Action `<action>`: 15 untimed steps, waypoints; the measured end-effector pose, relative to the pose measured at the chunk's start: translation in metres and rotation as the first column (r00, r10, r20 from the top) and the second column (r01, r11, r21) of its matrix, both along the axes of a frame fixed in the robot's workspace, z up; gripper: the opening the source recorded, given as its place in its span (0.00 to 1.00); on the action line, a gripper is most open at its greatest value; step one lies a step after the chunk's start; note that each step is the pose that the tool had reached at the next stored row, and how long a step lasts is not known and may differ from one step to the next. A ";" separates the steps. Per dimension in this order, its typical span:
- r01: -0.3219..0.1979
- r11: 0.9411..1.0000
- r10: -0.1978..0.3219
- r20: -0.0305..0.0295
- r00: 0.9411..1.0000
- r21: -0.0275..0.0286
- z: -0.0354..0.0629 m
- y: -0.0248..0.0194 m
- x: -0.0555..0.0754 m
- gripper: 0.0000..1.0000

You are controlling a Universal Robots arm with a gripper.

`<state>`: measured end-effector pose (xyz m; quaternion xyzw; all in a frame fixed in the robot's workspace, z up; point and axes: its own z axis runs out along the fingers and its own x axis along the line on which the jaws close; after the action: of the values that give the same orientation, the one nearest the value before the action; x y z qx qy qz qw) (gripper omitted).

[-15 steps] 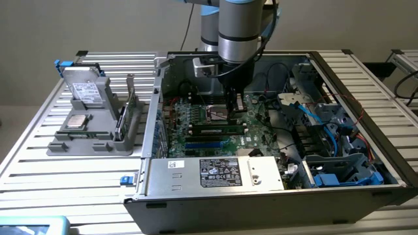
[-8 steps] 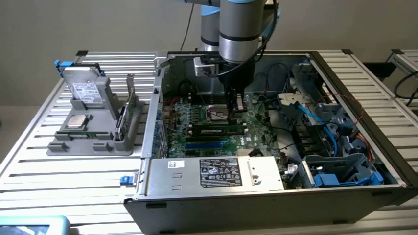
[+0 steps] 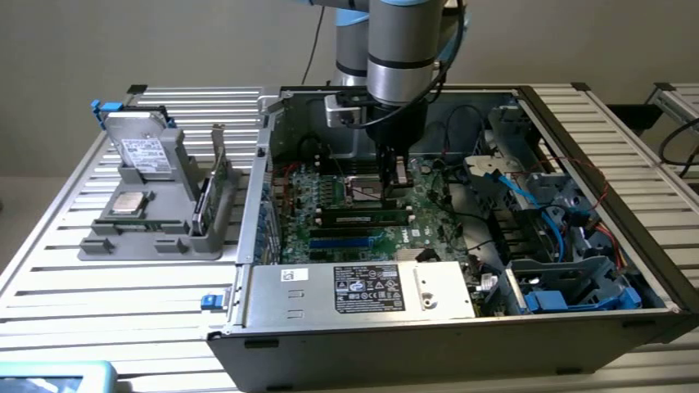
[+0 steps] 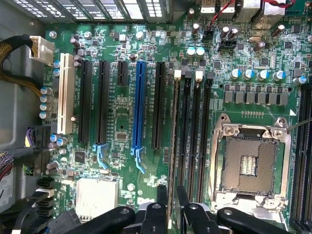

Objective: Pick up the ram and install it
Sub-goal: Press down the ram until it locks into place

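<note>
in the exterior view the open case [image 3: 437, 352] sits on the slatted table [image 3: 65, 286], the parts stand [image 3: 153, 237] at its 9 o'clock. inside lies the motherboard [image 3: 327, 196], with the power supply [image 3: 361, 288] at its 6 o'clock and the drive cage [image 3: 568, 282] toward 4. the ram [image 3: 366, 219] stands at the cpu socket's [image 3: 366, 194] 6 o'clock. the gripper [image 3: 395, 182] hangs over the board near both.

**Soft overhead light outside, shade inside the case**

Diffuse light falls from above on the bench [image 3: 65, 278], and its metal slats shine pale. Inside the open computer case [image 3: 437, 352] the arm [image 3: 407, 49] shades the motherboard [image 3: 327, 192], which looks dim. In the wrist view the board is bright and evenly lit. The socket frame [image 4: 251, 131] glints, and the hand [image 4: 171, 190] over the ram [image 4: 171, 136] shows as black shapes.
</note>
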<state>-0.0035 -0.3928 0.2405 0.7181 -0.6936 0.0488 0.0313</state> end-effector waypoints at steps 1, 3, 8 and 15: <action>0.008 1.000 -0.008 0.000 1.000 0.000 -0.0001 0.0000 0.000 0.22; 0.027 1.000 -0.027 0.000 1.000 0.000 -0.0003 0.0000 0.000 0.13; 0.080 0.997 -0.080 0.000 0.997 0.000 -0.0004 0.0000 0.000 0.11; 0.098 0.995 -0.098 0.000 0.995 0.000 -0.0006 0.0007 0.010 0.11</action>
<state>0.0062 -0.3922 0.2398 0.6833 -0.7278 0.0473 0.0337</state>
